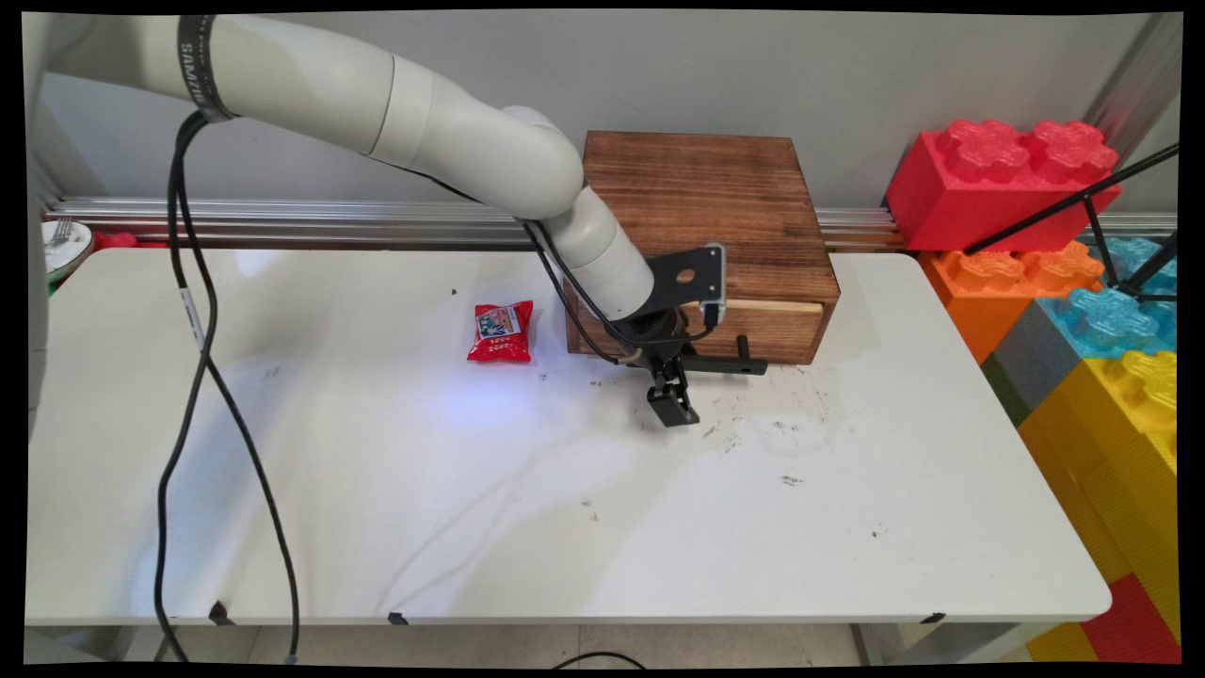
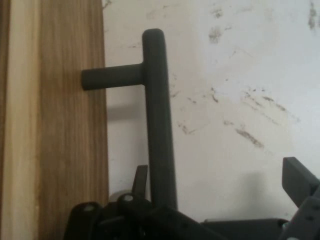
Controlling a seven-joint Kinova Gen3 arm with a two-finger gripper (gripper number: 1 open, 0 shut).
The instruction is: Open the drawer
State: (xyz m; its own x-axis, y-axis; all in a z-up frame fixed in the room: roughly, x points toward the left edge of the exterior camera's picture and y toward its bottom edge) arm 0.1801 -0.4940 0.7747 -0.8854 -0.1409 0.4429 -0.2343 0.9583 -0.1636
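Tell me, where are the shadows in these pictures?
Main view: the arm's soft grey shadow lies on the table, left of the tool. Hand view: the handle casts a faint shadow on the table beside the drawer.

The white arm reaches down from upper left, its end effector low, fingers spread apart.

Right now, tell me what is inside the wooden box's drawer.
Cannot tell: the drawer of the wooden box looks barely open, its inside hidden. Only its front and black handle show.
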